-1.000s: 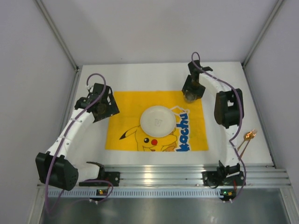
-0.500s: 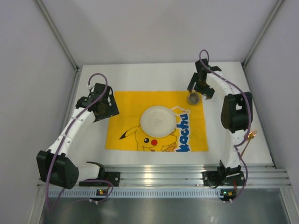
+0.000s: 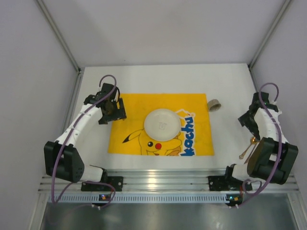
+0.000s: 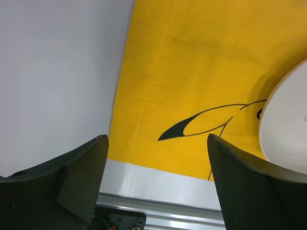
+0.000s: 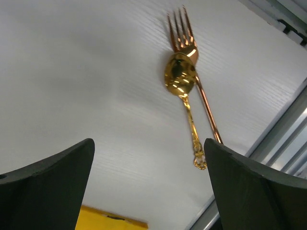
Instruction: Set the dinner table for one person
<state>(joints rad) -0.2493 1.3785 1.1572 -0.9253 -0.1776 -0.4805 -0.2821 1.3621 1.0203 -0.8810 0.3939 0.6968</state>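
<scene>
left gripper (image 4: 158, 165): released, empty — Pikachu cloth (image 4: 192, 72) below
right gripper (image 5: 148, 172): released — gold spoon (image 5: 179, 79), fork (image 5: 182, 33) ahead on worktop (image 5: 86, 72)

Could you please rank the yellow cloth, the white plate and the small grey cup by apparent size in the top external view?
1. The yellow cloth, clearly the largest.
2. The white plate, resting on the cloth.
3. The small grey cup, beside the cloth's far right corner.

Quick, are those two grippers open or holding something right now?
Left gripper: open, holding nothing.
Right gripper: open, holding nothing.
</scene>
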